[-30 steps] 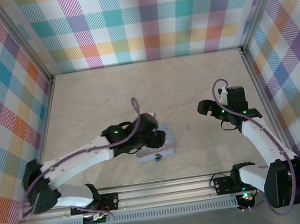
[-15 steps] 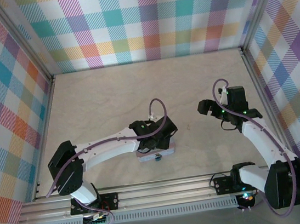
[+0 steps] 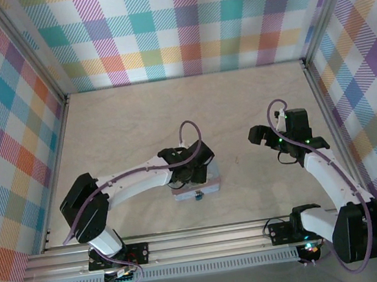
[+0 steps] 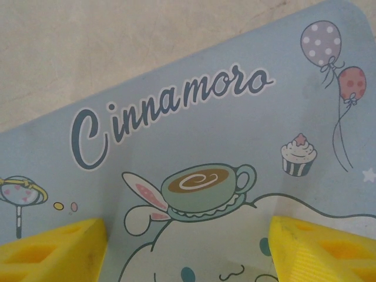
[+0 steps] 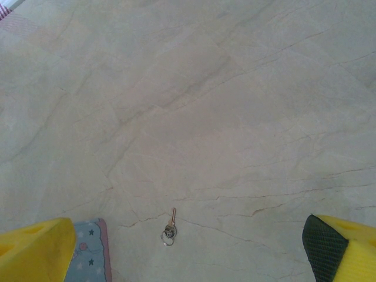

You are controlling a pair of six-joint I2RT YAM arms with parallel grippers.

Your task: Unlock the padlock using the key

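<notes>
The tiny dark padlock [image 3: 198, 196] hangs at the near edge of a pastel blue cartoon-printed tin [image 3: 206, 185]. My left gripper [image 3: 194, 174] hovers close over the tin's lid [image 4: 194, 135]. It is open [image 4: 188, 255], one yellow finger [image 4: 50, 252] on each side, with nothing between them. The small key [image 5: 170, 226] on its ring lies flat on the table, right of the tin's corner [image 5: 88, 255]. My right gripper [image 3: 257, 135] is held above the table to the key's right, open [image 5: 188, 258] and empty.
The pale stone-patterned table [image 3: 137, 120] is walled by plaid panels on three sides. An aluminium rail [image 3: 201, 240] carrying both arm bases runs along the near edge. Open tabletop stretches behind the tin and around the key.
My left arm has swung in over the tin, its elbow lifting and its wrist shifting right, then back a little. The right arm, tin, padlock and key have not moved.
</notes>
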